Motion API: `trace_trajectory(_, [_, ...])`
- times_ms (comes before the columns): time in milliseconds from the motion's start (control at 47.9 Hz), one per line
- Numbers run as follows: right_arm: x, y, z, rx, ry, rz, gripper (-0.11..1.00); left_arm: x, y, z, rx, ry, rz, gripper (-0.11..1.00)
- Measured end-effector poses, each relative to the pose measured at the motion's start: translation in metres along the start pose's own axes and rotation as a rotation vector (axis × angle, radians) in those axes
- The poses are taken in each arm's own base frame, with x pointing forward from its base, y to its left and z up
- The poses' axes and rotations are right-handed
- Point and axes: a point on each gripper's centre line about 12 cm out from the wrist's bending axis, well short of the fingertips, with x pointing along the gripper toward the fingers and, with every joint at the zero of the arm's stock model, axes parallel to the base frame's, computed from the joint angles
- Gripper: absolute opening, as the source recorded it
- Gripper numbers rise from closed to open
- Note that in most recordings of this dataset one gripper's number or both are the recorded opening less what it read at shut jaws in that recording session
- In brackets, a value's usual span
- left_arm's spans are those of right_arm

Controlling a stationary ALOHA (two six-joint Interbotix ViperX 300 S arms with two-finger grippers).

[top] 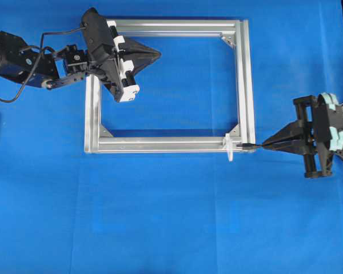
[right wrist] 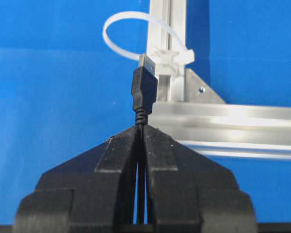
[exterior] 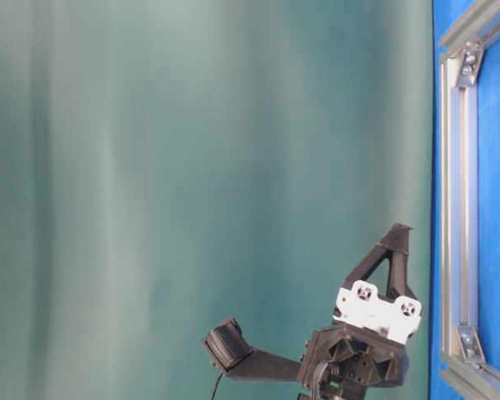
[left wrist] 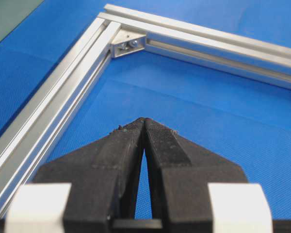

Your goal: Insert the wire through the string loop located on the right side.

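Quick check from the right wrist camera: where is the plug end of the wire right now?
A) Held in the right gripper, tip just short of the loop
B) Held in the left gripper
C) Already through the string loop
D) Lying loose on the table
A: the right gripper is shut on the wire, whose metal tip sits just before the string loop, not yet through it.

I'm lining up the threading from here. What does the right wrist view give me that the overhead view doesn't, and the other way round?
Right wrist alone: the wire's plug end is a USB-type connector with a metal tip, held just behind it by shut jaws, and the string loop is an open white arc bulging to one side, the tip sitting beside it, not yet through.

Overhead alone: the whole aluminium frame, and the left gripper shut over its far-left corner.

Both: the right gripper with the plug pointing at the loop at the frame's near-right corner, on the blue table.
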Motion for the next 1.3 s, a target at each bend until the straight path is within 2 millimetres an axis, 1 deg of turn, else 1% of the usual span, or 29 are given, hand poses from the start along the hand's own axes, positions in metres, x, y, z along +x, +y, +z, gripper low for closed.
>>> trace_trajectory(355, [0.034, 0.004, 0.016, -0.007, -0.038, -0.013, -0.04, 0.000, 0.000, 0.000, 0.000, -0.005, 0.000, 0.02])
trace_trajectory(522, [0.046, 0.005, 0.022, -0.014, -0.041, -0.016, -0.04, 0.000, 0.000, 0.001, -0.011, -0.008, 0.000, 0.02])
trace_trajectory(689, [0.052, 0.006, 0.025, -0.022, -0.043, -0.017, -0.04, 0.000, 0.000, 0.001, -0.012, -0.009, 0.000, 0.02])
trace_trajectory(815, [0.052, 0.007, 0.026, -0.022, -0.047, -0.016, -0.04, 0.000, -0.001, 0.001, -0.012, -0.009, -0.001, 0.02])
trace_trajectory(919, [0.052, 0.007, 0.026, -0.022, -0.047, -0.016, -0.04, 0.000, -0.005, 0.001, -0.012, -0.009, -0.013, 0.02])
trace_trajectory(1024, [0.052, 0.007, 0.026, -0.022, -0.047, -0.016, -0.04, -0.001, -0.018, 0.000, -0.010, -0.007, -0.046, 0.02])
trace_trajectory(1170, [0.052, 0.007, 0.026, -0.023, -0.047, -0.016, -0.04, -0.006, -0.059, -0.003, 0.004, -0.001, -0.150, 0.02])
trace_trajectory(1295, [0.052, 0.007, 0.026, -0.024, -0.049, -0.015, -0.04, -0.016, -0.093, -0.008, 0.003, 0.013, -0.238, 0.02])
